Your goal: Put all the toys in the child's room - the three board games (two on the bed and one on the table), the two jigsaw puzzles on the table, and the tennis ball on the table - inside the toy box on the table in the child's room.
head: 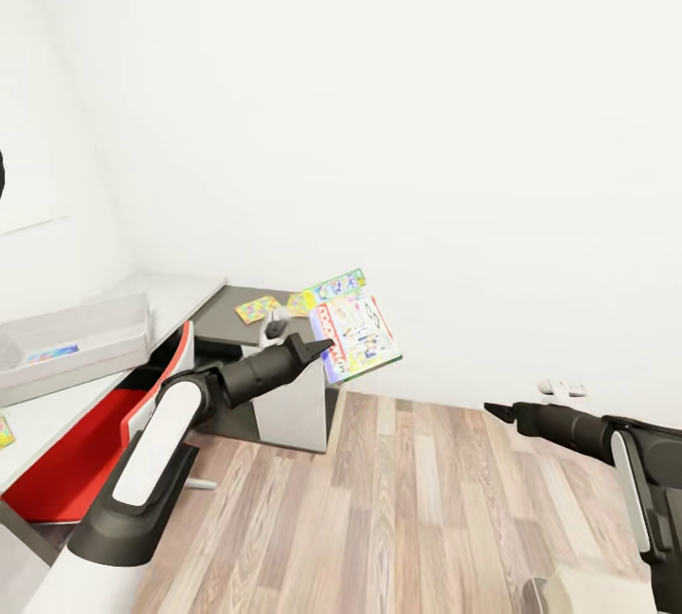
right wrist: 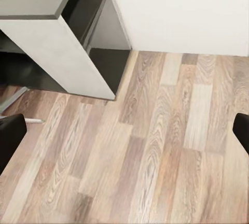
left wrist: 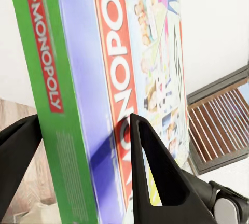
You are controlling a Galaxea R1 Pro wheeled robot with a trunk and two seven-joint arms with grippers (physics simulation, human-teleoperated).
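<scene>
A Monopoly board game (head: pixel 355 337) was held up off the floor in the left gripper (head: pixel 317 349), tilted, near the white wall. A jigsaw puzzle (head: pixel 257 309) was lying on the dark cabinet surface (head: pixel 223 320). The toy box (head: pixel 85 334) was sat on the pale surface (head: pixel 180 290).

The board game (left wrist: pixel 93 79) has a green edge, a red band with white MONOPOLY letters, a blue-violet stripe and a pale illustrated face. At centre frame in the head view, the jigsaw puzzle (head: pixel 257 309) shows yellow, blue, pink and green pieces on the dark grey cabinet section (head: pixel 227 318). The toy box (head: pixel 95 334) at left is light grey. The floor (right wrist: pixel 155 146) is brown wood plank, the wall (head: pixel 426 121) white.
</scene>
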